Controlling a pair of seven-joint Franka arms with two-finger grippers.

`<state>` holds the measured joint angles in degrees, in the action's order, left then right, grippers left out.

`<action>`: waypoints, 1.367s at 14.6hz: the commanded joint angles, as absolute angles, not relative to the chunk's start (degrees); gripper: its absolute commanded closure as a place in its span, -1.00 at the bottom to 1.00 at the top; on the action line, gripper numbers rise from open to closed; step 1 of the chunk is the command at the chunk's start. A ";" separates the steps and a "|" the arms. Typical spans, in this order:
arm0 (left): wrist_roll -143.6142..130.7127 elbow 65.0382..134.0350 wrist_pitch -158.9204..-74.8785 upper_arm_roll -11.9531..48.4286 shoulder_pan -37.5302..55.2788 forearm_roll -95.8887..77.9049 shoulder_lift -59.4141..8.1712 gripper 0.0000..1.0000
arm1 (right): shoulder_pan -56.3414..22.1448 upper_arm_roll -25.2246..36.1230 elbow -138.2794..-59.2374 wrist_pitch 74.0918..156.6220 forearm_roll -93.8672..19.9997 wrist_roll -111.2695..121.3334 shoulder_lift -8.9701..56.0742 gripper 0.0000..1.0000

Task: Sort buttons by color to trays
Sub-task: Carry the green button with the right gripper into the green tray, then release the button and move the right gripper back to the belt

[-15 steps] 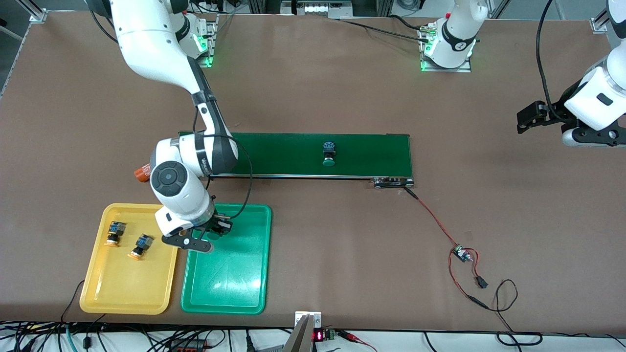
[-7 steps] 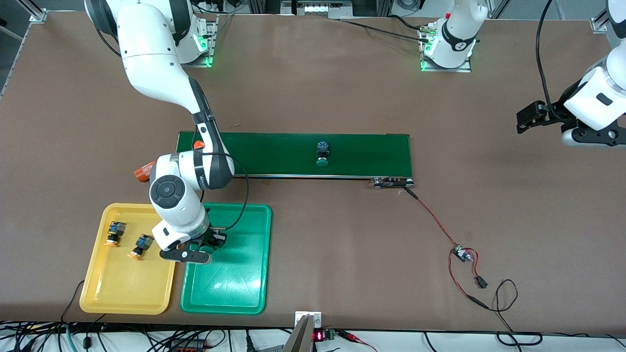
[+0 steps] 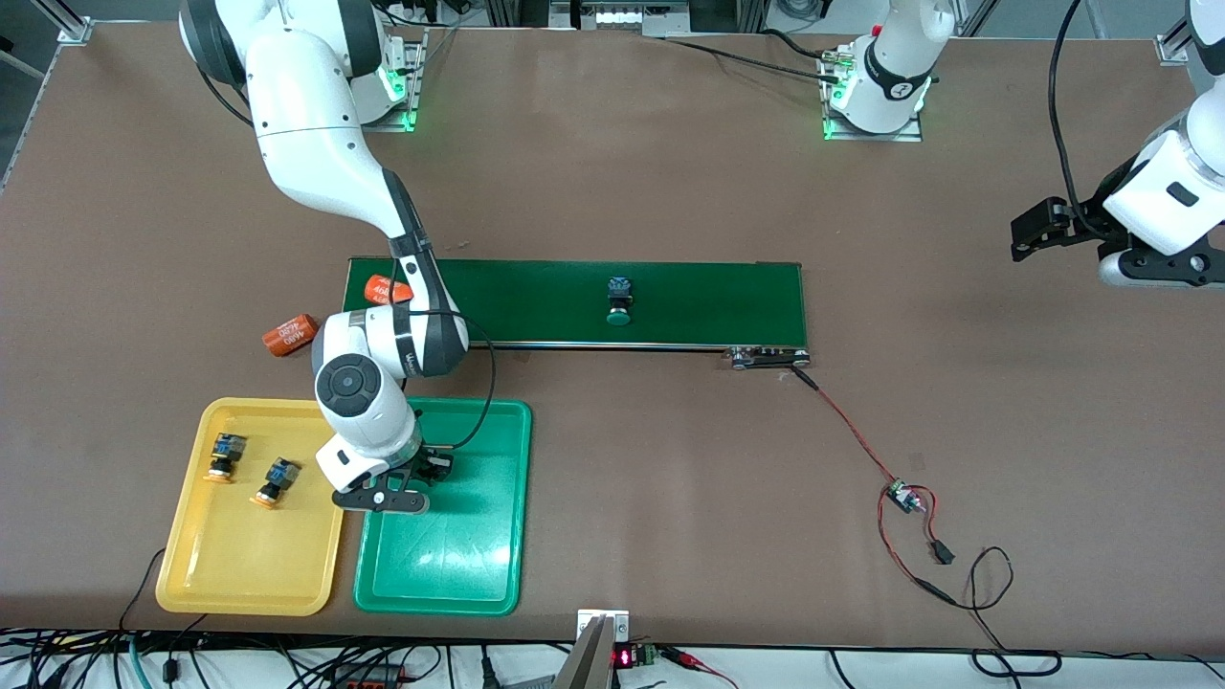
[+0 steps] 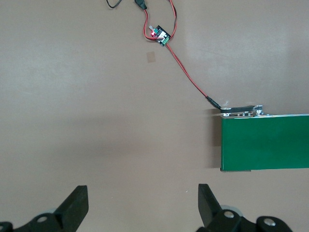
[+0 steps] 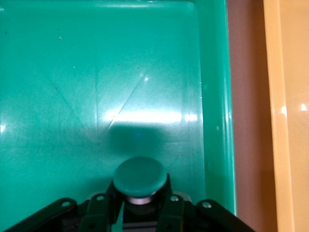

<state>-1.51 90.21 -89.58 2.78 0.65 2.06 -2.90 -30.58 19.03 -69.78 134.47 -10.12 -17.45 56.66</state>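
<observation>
A: Where is my right tool (image 3: 413, 476)?
B: Over the green tray (image 3: 478, 574), gripping a green-capped button (image 5: 140, 177); another rides the conveyor belt (image 3: 708, 297).
A: And the left tool (image 4: 142, 205)?
B: Wide apart, waiting above the desk (image 3: 670, 459). Two yellow-capped buttons (image 3: 222, 456) lie in the yellow tray (image 3: 239, 584).

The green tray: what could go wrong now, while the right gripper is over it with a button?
1. The right gripper brackets the green-capped button near the green tray wall beside the yellow tray; released there, it might bounce out.
2. Another green button lies on the conveyor belt and may need catching soon; the left gripper waits open.
</observation>
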 commanded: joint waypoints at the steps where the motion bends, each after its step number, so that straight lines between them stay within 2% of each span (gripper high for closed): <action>1: -0.53 89.38 -88.51 2.90 0.79 3.16 -2.81 -1.00 | -30.32 18.72 -68.29 133.51 -10.72 -16.17 55.73 -1.00; 6: -0.53 89.38 -88.51 2.90 0.79 3.08 -2.81 -1.00 | -31.55 18.98 -68.29 126.75 -10.02 -16.17 52.22 -1.00; 9: -0.44 89.38 -88.59 2.90 0.79 3.08 -2.81 -1.00 | -34.44 18.81 -69.08 118.95 -10.55 -16.87 48.35 -1.00; 13: -0.44 89.38 -88.59 2.90 0.79 3.08 -2.81 -1.00 | -39.71 18.72 -74.78 110.93 -10.90 -24.23 41.15 -1.00; 20: -0.44 89.38 -88.59 2.90 0.79 3.08 -2.81 -1.00 | -51.76 18.72 -79.62 110.04 -10.90 -46.83 39.38 -1.00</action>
